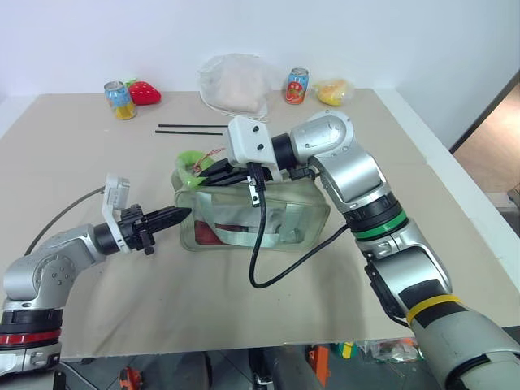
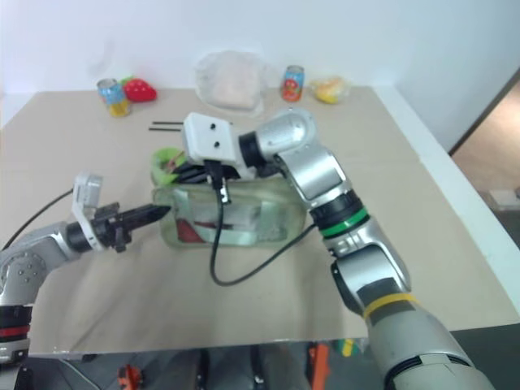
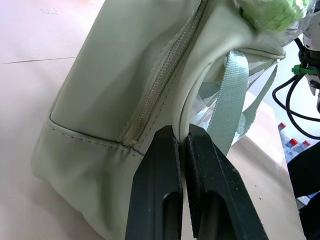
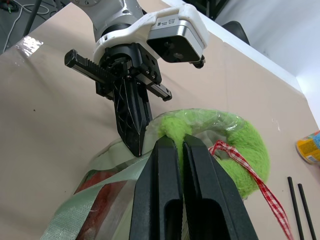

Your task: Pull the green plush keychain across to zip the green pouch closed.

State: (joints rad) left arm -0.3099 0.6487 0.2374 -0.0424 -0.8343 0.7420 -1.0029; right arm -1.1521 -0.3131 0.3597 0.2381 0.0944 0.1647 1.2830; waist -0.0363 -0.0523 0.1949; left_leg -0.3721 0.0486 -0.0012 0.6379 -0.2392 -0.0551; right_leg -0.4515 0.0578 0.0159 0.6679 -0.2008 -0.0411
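Observation:
The green pouch point(image 1: 284, 215) lies mid-table, a pale sage bag with clear sides; its zipper point(image 3: 160, 85) runs along the top. At the pouch's left end my left gripper point(image 1: 183, 214) is shut on the piped edge seam, with its fingertips point(image 3: 167, 137) pinching the fabric beside a webbing strap point(image 3: 232, 95). The green plush keychain point(image 4: 240, 150), a fuzzy lime ring with a red checked ribbon, sits at the pouch's top left corner point(image 1: 191, 158). My right gripper point(image 4: 177, 142) reaches in from the right over the pouch and is shut on the plush.
At the back stand a can point(image 1: 120, 99) with a red strawberry toy point(image 1: 146, 93), a white mesh bag point(image 1: 236, 84), another can point(image 1: 296, 85) and a yellow fruit point(image 1: 335, 91). Two black sticks point(image 1: 191, 128) lie behind the pouch. A black cable point(image 1: 264, 260) hangs from my right wrist.

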